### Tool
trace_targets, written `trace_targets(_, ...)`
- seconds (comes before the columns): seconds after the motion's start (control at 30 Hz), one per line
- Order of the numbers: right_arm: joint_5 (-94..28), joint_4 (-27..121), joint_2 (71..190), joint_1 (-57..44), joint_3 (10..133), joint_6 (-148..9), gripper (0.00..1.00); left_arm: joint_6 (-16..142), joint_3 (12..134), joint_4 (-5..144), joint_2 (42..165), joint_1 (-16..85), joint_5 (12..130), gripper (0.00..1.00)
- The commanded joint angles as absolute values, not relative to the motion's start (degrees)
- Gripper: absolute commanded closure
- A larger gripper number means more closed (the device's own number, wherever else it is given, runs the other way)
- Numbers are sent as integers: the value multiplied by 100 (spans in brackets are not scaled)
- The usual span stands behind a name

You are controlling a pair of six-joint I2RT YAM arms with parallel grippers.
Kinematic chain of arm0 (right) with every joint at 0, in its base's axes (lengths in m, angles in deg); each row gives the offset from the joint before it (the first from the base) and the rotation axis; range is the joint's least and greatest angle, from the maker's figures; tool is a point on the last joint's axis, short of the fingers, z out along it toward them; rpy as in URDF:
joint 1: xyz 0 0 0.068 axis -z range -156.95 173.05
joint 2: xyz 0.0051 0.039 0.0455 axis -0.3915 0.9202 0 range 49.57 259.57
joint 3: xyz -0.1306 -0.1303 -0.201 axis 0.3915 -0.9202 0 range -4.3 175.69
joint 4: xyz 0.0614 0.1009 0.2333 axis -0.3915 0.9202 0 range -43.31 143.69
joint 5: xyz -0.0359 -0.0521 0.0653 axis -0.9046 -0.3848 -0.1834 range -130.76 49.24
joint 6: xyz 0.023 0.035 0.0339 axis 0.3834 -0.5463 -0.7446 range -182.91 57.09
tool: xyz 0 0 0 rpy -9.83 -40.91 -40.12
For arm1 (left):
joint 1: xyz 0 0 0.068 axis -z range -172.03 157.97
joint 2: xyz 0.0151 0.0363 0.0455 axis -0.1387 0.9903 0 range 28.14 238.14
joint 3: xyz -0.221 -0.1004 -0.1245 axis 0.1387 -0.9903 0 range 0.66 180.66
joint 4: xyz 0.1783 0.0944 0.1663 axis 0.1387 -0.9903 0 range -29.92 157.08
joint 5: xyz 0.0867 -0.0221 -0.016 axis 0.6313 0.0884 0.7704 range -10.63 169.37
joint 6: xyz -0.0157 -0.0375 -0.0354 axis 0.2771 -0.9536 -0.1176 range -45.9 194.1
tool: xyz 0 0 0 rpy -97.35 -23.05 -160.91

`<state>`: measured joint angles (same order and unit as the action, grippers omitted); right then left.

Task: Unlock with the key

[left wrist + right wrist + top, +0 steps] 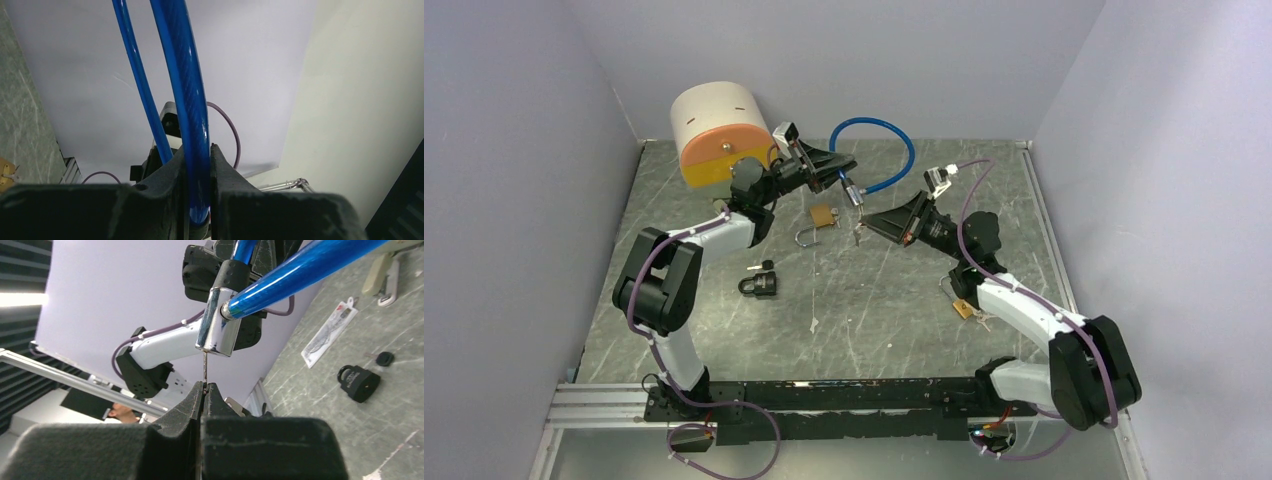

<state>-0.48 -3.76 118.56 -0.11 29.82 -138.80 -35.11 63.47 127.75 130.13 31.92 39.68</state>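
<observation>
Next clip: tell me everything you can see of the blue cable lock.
The cable lock is a glossy blue, plastic-coated cable bent into a loop, ending in a chrome cylinder. The cylinder end is held in the air: the left gripper is shut on the cable close to the cylinder. The thin key, pinched in the right gripper, meets the cylinder's end face.

I could not read any text there. The black padlock (359,382) had some raised marking on its face, but it was too small to make out. The white card (328,334) near it carried a red mark and fine print, also not readable.
</observation>
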Motion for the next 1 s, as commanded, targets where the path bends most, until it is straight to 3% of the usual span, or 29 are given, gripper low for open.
trace_targets(0.0, -7, -1463, 12079, 46, 3118, -14634, 100, -3654, 6657, 13464, 12863, 3241, 3867, 98)
trace_targets(0.47, 6, -1048, 12409, 114, 3497, -15593, 100, -3512, 6893, 13691, 12817, 3241, 3638, 98)
trace_targets(0.77, 221, 129, 12562, 212, 4218, -15139, 100, -3422, 6824, 13696, 12706, 3303, 3485, 97)
trace_targets(0.97, 130, 31, 12907, 222, 4568, -15264, 100, -3326, 6689, 13681, 12628, 3455, 3505, 98)
